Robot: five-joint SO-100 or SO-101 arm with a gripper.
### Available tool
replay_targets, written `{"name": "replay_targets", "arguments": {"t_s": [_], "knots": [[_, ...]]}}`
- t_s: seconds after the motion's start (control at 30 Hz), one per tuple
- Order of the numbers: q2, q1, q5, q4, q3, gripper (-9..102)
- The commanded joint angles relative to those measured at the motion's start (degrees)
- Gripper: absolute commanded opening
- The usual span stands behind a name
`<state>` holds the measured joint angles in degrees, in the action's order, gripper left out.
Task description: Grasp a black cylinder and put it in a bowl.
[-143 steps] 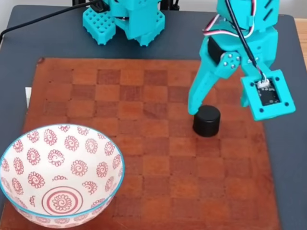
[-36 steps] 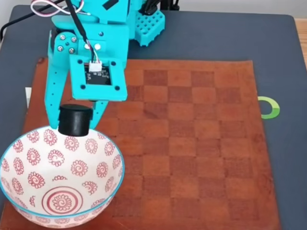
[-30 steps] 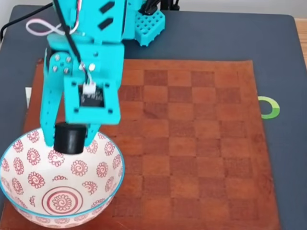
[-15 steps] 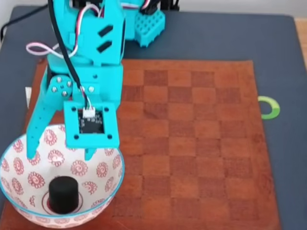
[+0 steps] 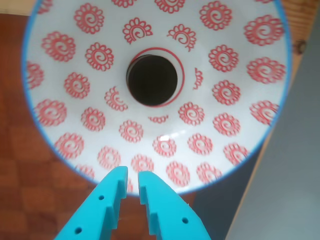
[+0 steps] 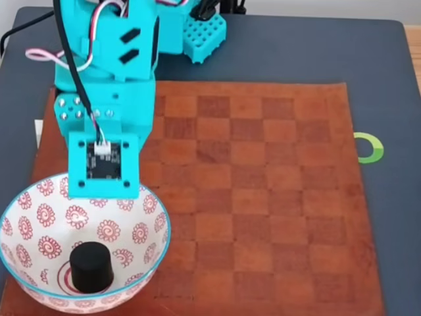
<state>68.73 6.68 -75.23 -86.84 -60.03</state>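
Black cylinder — upright at the centre of the bowl, near-left on the board, delivered; gripper — empty, jaws nearly together, above the rim.

Turquoise printed arm; red-white wires

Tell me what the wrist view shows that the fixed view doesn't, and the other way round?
Wrist view alone: the turquoise end effector, its two fingers almost together and empty, at the bowl's near rim.

Fixed view alone: the turquoise arm body, the whole brown checkered leather mat, the dark table and a small green ring.

Both: the small matte black cylinder standing at the centre of the large white ceramic bowl with red spiral flowers and a light blue rim.
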Motion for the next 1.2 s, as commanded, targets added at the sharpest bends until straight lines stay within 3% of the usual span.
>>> {"name": "replay_targets", "arguments": {"t_s": [0.0,0.17,0.4,1.17], "knots": [[6.94,0.44,-0.44,-3.69,1.32,0],[12.04,0.0,-2.29,-6.06,-2.99,0],[24.52,-0.79,-6.42,-5.8,-20.3,0],[73.56,-13.71,-22.24,11.16,-77.96,0]]}}
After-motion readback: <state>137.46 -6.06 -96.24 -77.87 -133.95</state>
